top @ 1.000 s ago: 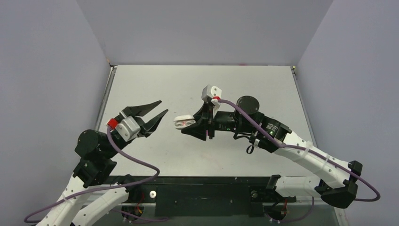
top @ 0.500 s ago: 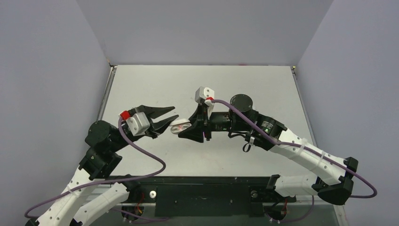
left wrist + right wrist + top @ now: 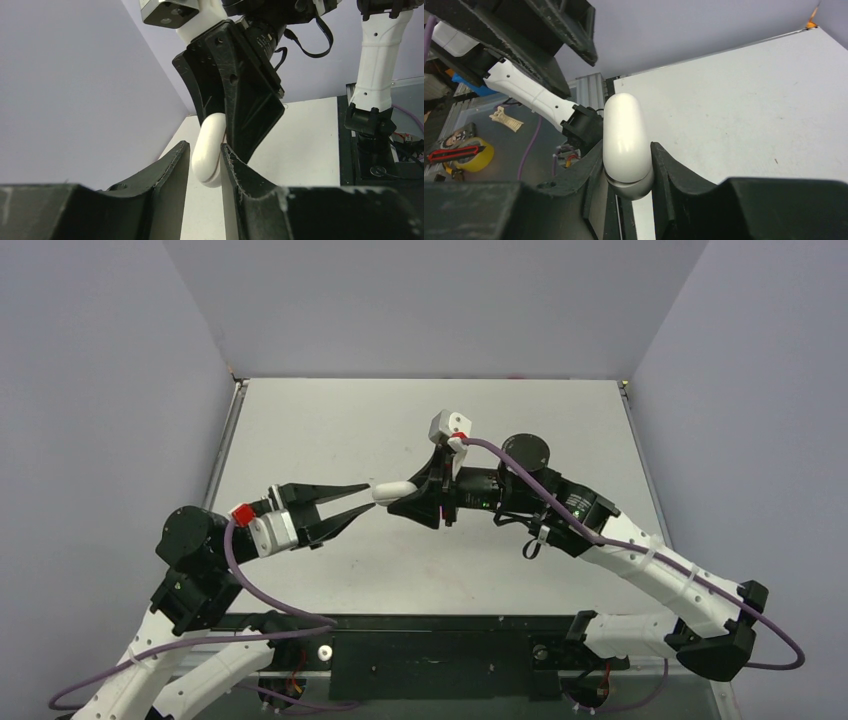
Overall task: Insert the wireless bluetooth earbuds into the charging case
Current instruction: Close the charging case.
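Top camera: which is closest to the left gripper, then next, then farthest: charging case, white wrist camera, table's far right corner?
1. charging case, at the left gripper fingertips.
2. white wrist camera, on the right arm.
3. table's far right corner, at the back.

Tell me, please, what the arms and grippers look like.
The left arm and right arm have white shells and black joint housings. The left gripper and right gripper each have two black, tapering fingers. A purple cable runs along each arm, ending at a red fitting by the wrist.
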Robot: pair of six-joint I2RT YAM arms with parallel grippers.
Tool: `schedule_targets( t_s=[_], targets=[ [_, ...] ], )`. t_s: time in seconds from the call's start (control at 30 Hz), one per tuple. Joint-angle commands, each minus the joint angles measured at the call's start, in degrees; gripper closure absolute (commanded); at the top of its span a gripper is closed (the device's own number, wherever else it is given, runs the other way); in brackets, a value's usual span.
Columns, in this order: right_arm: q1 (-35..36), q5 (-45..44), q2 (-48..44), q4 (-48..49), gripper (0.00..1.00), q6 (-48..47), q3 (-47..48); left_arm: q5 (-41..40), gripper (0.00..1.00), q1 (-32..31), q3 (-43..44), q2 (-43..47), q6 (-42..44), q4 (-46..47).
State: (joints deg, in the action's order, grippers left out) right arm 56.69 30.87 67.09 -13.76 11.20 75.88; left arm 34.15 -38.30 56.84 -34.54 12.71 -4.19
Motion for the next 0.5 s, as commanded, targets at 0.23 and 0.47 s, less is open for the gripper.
schedule_targets(
  t_s=[0.23,0.47],
  targets=[
    [-2.4,3.4,-2.2,3.3,1.00,2.1,0.1,-11.3,0.73,0.0,3.8,-1.3,-6.3,5.2],
    [-6.9,1.6,-0.7,3.6,1.00,14.3,2.9,-3.1,0.59,-0.2,1.9,0.6,14.5,-0.7]
  ],
)
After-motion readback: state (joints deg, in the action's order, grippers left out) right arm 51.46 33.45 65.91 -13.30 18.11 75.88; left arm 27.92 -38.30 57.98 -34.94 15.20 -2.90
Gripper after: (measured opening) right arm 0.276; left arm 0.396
